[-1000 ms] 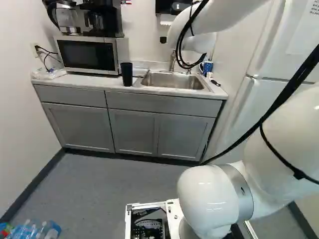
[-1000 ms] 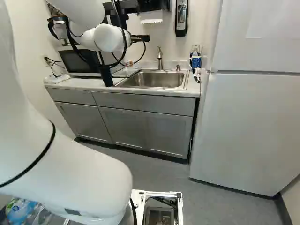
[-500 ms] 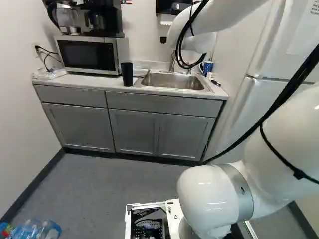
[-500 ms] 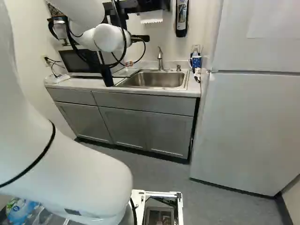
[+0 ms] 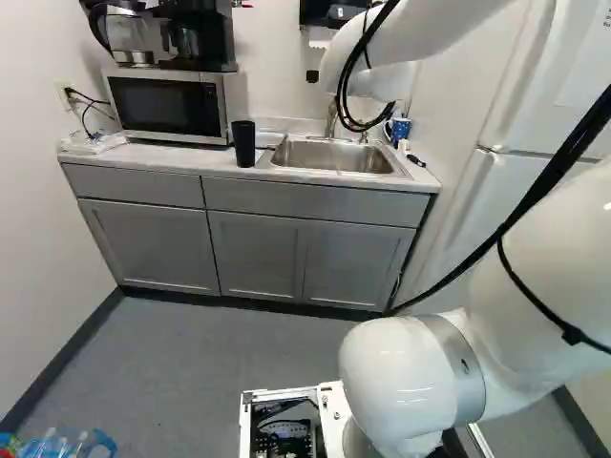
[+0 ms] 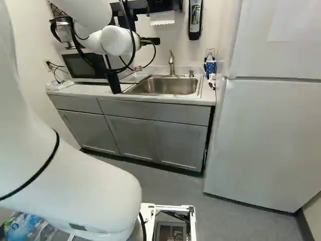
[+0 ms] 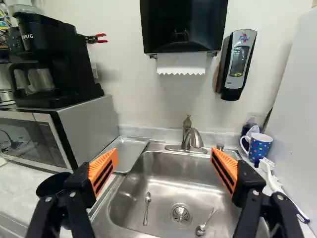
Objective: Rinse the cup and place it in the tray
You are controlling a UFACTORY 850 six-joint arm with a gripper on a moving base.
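- Nearest in my wrist view is my gripper (image 7: 164, 168): the 2 fingers stand wide apart, 1 to the left and 1 to the right, their orange pads (image 7: 103, 168) facing each other with nothing held between them.
- Beyond the left finger, outside the opening, stands the black cup (image 5: 243, 143), which I take to be the one for rinsing. It is upright on the counter (image 5: 172, 158), left of the sink and just beside the front right corner of the microwave (image 5: 167, 105).
- That sideways offset is what my next move turns on. The cup's long axis is vertical and my fingers would close left to right, so I judge I need to shift left and line up level with its wall; going straight ahead would take me over the sink (image 7: 168, 183).
- In the sink lie 2 spoons (image 7: 147, 210), 1 either side of the drain, to the right of the cup.
- The metal tray (image 7: 132, 151) lies farther in, between microwave and sink, so the way back from rinsing should be short.
- Far off, the tap (image 7: 192, 139) rises behind the basin; a dotted mug (image 7: 260, 148) stands at its right, and I'd leave that alone.
- My worry: the left finger could clip and topple the cup.
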